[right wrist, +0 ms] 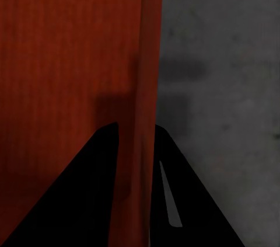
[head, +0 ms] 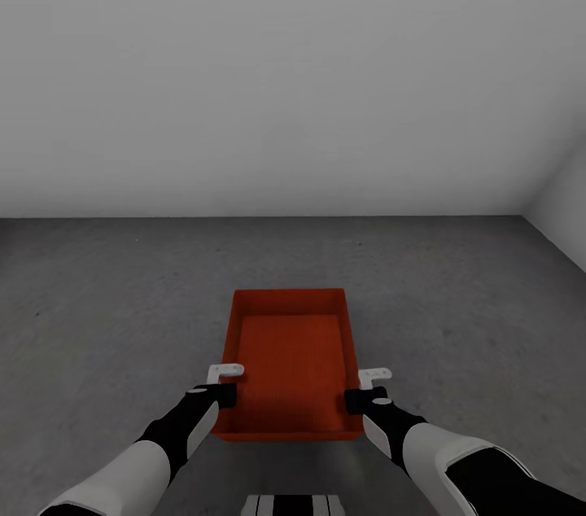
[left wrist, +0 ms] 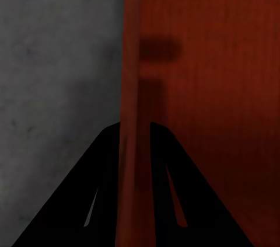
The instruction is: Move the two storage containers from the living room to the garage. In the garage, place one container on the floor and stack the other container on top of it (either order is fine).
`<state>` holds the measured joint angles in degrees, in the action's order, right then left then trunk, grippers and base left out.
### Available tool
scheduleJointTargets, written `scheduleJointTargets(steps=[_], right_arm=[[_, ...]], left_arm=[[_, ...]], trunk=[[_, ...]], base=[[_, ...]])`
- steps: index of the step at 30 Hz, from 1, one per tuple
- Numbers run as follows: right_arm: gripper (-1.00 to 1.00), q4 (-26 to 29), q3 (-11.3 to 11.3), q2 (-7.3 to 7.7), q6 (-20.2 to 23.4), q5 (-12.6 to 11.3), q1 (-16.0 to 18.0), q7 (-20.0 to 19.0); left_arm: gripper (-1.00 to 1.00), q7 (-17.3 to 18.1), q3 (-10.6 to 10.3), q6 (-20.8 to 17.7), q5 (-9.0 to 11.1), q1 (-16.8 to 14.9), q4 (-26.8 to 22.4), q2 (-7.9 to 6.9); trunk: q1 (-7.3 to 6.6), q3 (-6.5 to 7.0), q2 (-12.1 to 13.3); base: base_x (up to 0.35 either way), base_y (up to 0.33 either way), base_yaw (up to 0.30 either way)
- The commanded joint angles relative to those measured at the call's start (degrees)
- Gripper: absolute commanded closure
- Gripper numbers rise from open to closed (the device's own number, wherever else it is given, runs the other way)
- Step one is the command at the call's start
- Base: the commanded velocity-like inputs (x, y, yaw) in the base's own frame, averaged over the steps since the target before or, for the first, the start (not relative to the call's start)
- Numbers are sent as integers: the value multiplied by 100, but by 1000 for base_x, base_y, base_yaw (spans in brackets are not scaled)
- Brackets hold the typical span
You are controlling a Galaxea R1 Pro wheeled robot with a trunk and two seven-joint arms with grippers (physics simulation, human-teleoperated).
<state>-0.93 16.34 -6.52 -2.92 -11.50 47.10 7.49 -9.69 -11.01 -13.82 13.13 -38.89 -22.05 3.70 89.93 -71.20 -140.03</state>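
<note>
One red-orange open-topped bin [head: 293, 365] is in front of the robot, above the dark grey concrete floor [head: 98, 296], held between both arms. The bin is empty and its ribbed bottom is visible. A plain white-grey wall [head: 293, 68] stands behind it, meeting a second wall at the far right corner.

The left gripper [head: 225, 386] is clamped on the bin's left wall near the near corner. In the left wrist view, the two dark fingers [left wrist: 99, 200] straddle the wall rim [left wrist: 137, 159], one inside and one outside. The right gripper [head: 366, 390] is clamped on the right wall likewise; its fingers [right wrist: 87, 200] straddle that rim [right wrist: 140, 159].

Whether the bin rests on the floor cannot be determined.
</note>
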Motion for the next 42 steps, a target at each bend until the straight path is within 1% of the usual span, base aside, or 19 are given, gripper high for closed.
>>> scheduleJointTargets(steps=[1, 4, 5, 27, 42], right_arm=[[100, -22, -8, 0, -35, -112, 1, 13], [100, -21, -8, 1, -32, -113, 1, 15], [-100, -21, -8, 3, -21, -112, 1, 15], [-100, -21, 1, 14, 18, -105, 1, -13], [-100, -21, 4, -6, 19, -98, 1, -19]], left_arm=[[100, -77, 82, -33, 5, -4, -65, 46], [100, -77, 82, -33, 6, -4, -62, 44], [-100, -77, 82, -33, 6, -4, -60, 45], [-100, -77, 83, -25, 14, -4, -62, 36], [-100, -77, 90, -33, 14, -4, -62, 28]], trunk=[[-1, -4, -2], [-1, -4, -2], [-1, -4, -2], [-1, -4, -2], [-331, 265, 600]], base=[[0, 0, 0], [0, 0, 0], [0, 0, 0], [0, 0, 0], [0, 0, 0]])
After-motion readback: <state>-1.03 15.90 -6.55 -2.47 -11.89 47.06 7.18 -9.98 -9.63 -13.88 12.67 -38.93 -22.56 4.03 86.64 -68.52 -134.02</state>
